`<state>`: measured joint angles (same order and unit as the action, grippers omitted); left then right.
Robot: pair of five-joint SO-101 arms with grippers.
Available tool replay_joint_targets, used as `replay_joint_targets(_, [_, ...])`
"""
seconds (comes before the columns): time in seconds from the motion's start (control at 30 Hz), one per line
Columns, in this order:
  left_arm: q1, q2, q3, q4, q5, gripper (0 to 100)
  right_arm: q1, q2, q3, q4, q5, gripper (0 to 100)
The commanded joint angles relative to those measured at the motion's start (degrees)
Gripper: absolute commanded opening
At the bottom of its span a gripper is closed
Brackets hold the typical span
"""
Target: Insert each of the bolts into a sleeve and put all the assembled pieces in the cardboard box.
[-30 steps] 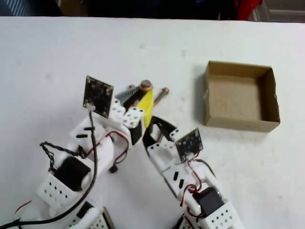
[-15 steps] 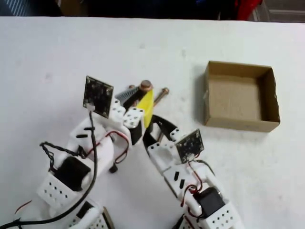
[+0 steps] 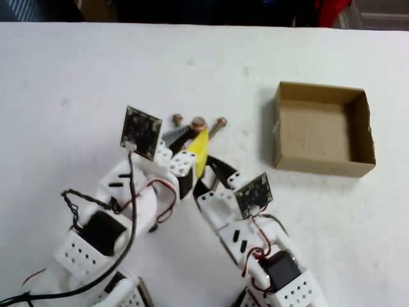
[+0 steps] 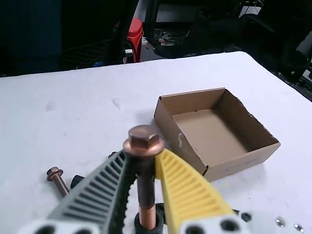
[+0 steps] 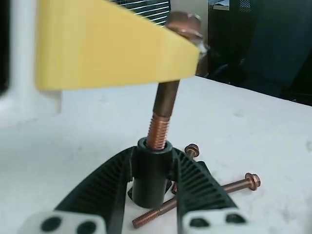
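Note:
My left gripper (image 4: 142,158), one finger grey and one yellow, is shut on a copper bolt (image 4: 141,141) held upright, head up. Right beneath it my right gripper (image 5: 151,168), with black fingers, is shut on a black sleeve (image 5: 150,171). The bolt's threaded tip (image 5: 158,132) sits in the sleeve's top opening. From above, the bolt head (image 3: 198,123) shows beside the yellow finger (image 3: 199,148), with the right gripper (image 3: 206,178) just in front of it. The open cardboard box (image 3: 323,128) stands to the right with nothing inside.
Two loose bolts (image 3: 177,119) (image 3: 217,126) lie on the white table just beyond the grippers; one long bolt (image 5: 204,197) lies close under the sleeve. Both arms crowd the table's near middle. Bare table (image 3: 96,70) stretches left and behind.
The left arm has shifted right and nearer, carrying the bolt down onto the sleeve. A loose bolt head behind it has come into sight. The right arm stays put.

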<state>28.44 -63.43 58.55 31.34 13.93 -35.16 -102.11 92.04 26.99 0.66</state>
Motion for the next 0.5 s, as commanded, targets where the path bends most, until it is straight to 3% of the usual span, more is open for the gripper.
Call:
replay_joint_targets(0.0, [0.2,-1.5,0.4,-0.9,-0.5,2,0.8,-1.0,-4.3,-0.6,0.9,1.7])
replay_joint_targets(0.47, [0.3,-1.5,9.3,-1.0,-0.5,2,0.8,-1.0,-4.3,-0.6,0.9,1.7])
